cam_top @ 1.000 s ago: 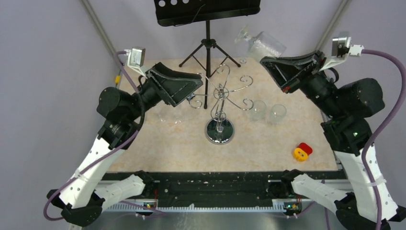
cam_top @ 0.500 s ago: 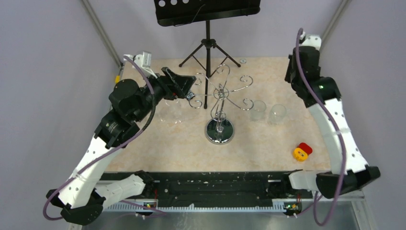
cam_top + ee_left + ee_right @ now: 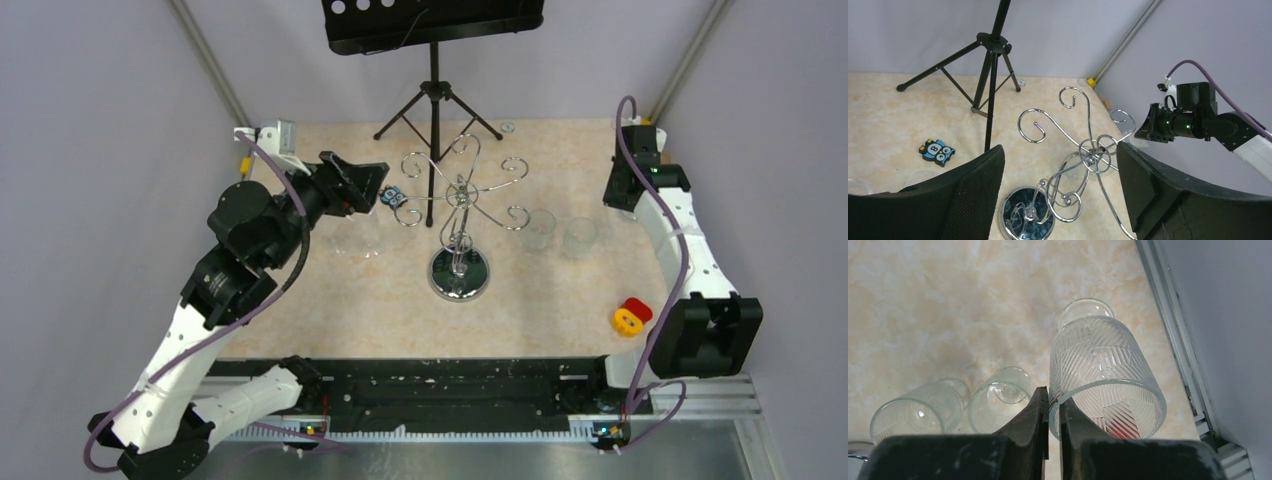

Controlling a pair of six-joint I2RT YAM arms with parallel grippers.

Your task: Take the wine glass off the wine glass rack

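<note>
Wine glass (image 3: 1103,375), clear and ribbed in a herringbone pattern, hangs centre-right in the right wrist view. Its rim is pinched between the nearly closed right fingers (image 3: 1054,415), above the beige marbled desk (image 3: 923,300). The wine glass rack (image 3: 459,200), curled chrome wire on a mirror-like round base, stands mid-frame between lilac-grey walls. The left fingers (image 3: 1058,150) gape wide, holding nothing.

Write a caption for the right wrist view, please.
Right tool pinching the patterned wine glass by its rim, table beneath.
</note>
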